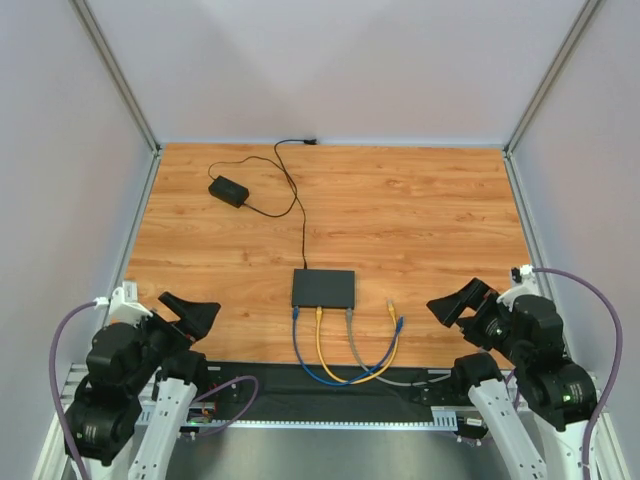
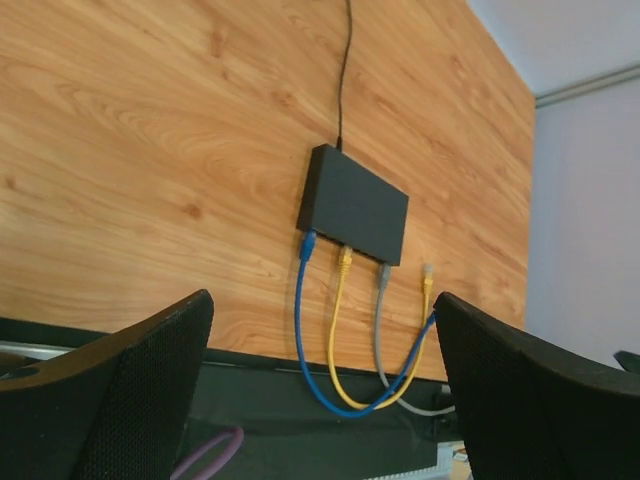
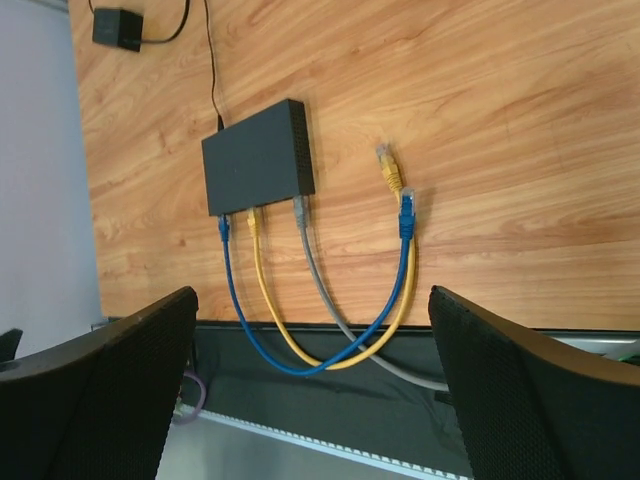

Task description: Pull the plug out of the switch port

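The switch [image 1: 323, 288] is a flat black box lying mid-table, also in the left wrist view [image 2: 355, 205] and the right wrist view [image 3: 258, 160]. Its near edge holds three plugs: blue [image 1: 297, 312] [image 3: 223, 228], yellow [image 1: 318, 313] [image 3: 253, 222] and grey [image 1: 349, 314] [image 3: 299, 210]. The blue and yellow cables loop round to loose ends, yellow [image 3: 388, 168] and blue [image 3: 407, 215], lying right of the switch. My left gripper [image 1: 200, 312] [image 2: 322, 297] is open at the near left, well short of the cables. At the near right my right gripper [image 1: 455, 305] [image 3: 312, 292] is open too.
A small black power adapter [image 1: 228, 190] [image 3: 117, 28] sits at the back left, and its thin black cord [image 1: 303, 225] runs to the switch's far edge. A black strip [image 1: 330, 385] lines the table's near edge, where the cable loops hang over. Grey walls enclose the table.
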